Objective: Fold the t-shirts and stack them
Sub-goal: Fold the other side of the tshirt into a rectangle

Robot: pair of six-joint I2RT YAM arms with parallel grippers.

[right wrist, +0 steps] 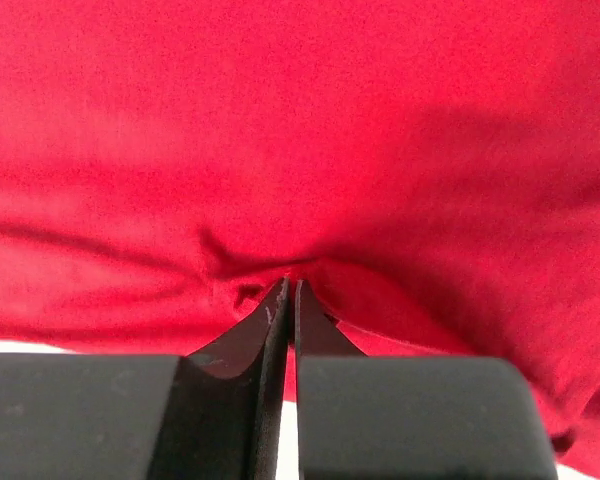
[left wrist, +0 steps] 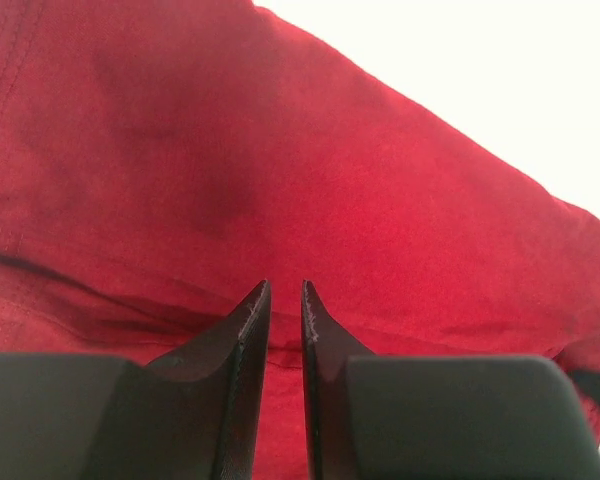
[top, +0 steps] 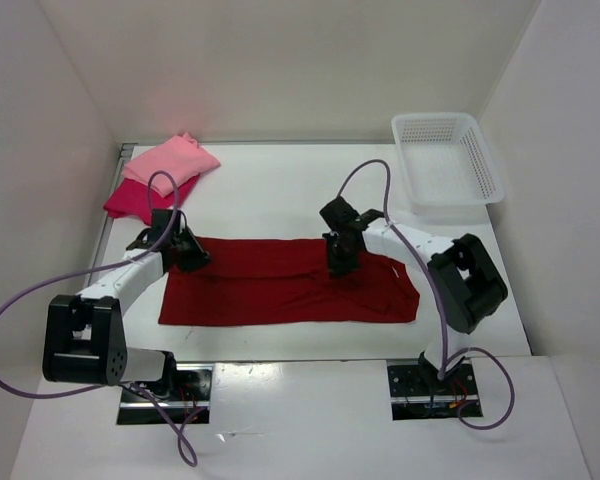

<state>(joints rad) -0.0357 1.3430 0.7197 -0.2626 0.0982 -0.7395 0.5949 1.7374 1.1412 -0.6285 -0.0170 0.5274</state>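
The dark maroon t-shirt (top: 280, 285) lies flat as a wide strip across the middle of the table. My left gripper (top: 190, 252) sits low at its far left edge. In the left wrist view the gripper (left wrist: 285, 285) has its jaws a narrow gap apart, with maroon cloth (left wrist: 280, 150) flat beneath them. My right gripper (top: 340, 262) is well in from the shirt's far edge, right of centre. In the right wrist view the gripper (right wrist: 291, 282) is shut on a puckered pinch of the cloth (right wrist: 300, 130). The light pink t-shirt (top: 175, 158) lies folded on the crimson-magenta t-shirt (top: 130, 200) at the back left.
A white mesh basket (top: 448, 203) stands at the back right corner. White walls close in the table on the left, back and right. Purple cables loop from both arms over the table.
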